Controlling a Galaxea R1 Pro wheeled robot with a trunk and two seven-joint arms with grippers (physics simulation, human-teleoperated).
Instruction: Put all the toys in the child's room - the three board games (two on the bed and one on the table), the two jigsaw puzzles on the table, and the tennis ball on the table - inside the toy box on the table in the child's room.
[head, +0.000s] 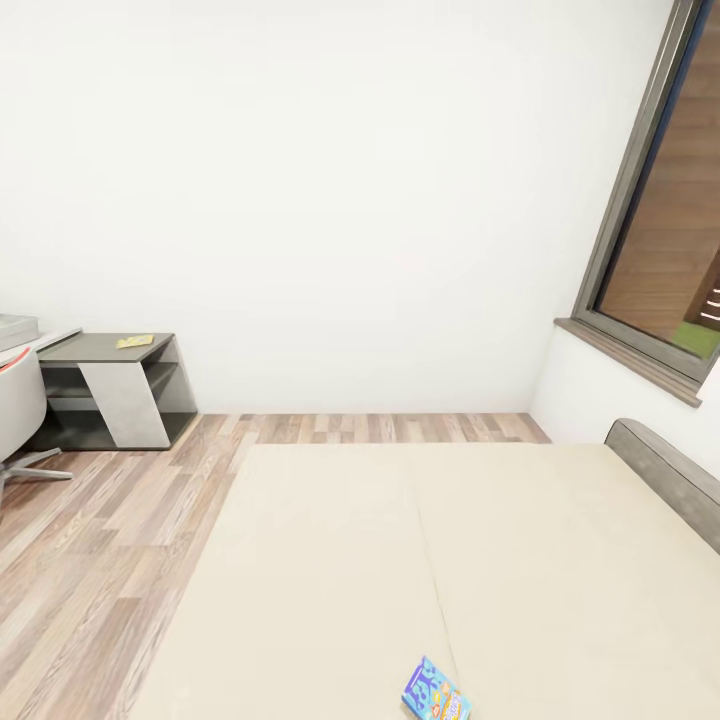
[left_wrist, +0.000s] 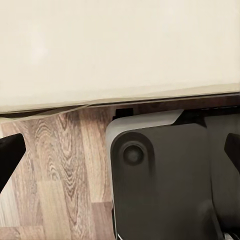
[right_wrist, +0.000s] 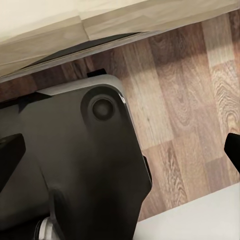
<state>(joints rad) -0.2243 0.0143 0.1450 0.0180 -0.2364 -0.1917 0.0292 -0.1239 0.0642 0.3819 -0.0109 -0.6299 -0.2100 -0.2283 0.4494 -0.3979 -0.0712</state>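
One blue board game (head: 436, 693) lies flat on the cream bed (head: 520, 560), near the bottom of the head view. At the far left a strip of the pale table (head: 58, 341) shows, and on it a pale grey rimmed corner that looks like the toy box (head: 15, 330), cut off by the picture's edge. The jigsaw puzzles and the tennis ball are out of view. My left gripper (left_wrist: 120, 150) hangs open over the wood floor beside the bed's side, holding nothing. My right gripper (right_wrist: 120, 150) is open too, above the floor and my own dark base.
A dark grey side unit (head: 115, 395) with a flat yellow item (head: 135, 341) on top stands against the white back wall. A pale office chair (head: 18, 410) is at the left. A window (head: 665, 230) and the grey headboard (head: 665, 480) are at the right.
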